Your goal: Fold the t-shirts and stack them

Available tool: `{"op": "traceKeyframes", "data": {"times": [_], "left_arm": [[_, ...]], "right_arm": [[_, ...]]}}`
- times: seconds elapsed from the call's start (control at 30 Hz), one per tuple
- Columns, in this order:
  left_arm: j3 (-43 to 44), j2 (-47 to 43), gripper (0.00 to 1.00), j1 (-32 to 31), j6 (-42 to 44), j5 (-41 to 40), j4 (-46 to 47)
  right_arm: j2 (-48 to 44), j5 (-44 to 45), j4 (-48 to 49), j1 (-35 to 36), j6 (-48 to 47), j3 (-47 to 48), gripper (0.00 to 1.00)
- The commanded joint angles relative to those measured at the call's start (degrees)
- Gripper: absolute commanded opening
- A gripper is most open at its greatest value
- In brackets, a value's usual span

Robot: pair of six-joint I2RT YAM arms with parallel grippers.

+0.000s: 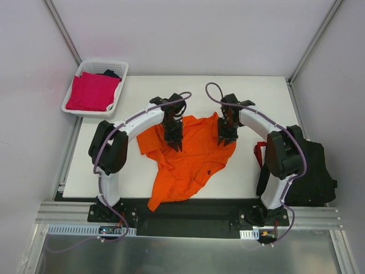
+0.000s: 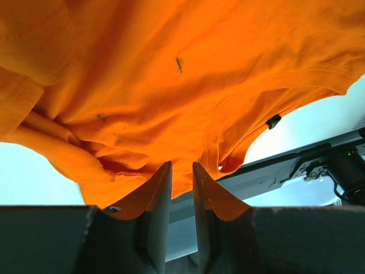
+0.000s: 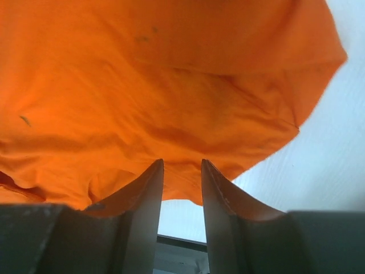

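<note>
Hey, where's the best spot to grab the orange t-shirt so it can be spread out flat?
Probably its two far corners, coming down from above. That edge of the orange t-shirt lies broad on the table, while the near end is bunched to a point that trails past the table's front edge.

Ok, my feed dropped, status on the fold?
Left gripper hovering over orange t-shirt, right gripper open at its edge. Shirt crumpled, unfolded, hanging off near table edge. Black shirts and basket well clear.
</note>
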Motion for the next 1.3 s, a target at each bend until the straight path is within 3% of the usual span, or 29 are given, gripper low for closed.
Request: {"op": "traceKeyframes", "data": {"times": [0.0,0.67,1.27], "left_arm": [[-1.95,-6.25,0.21,-0.46,0.01,-0.07,0.16],[-5.56,-8.98,0.21,-0.55,-2.80,-1.65,0.25],[-3.54,-7.14,0.21,-0.73,-3.07,-0.77,0.16]], "right_arm": [[3.15,0.55,1.38,2.47,0.04,5.99,0.36],[14.05,0.02,0.50,3.27,-3.39,17.06,0.35],[14.32,-0.24,0.06,-0.86,-4.35,17.77,0.35]]}}
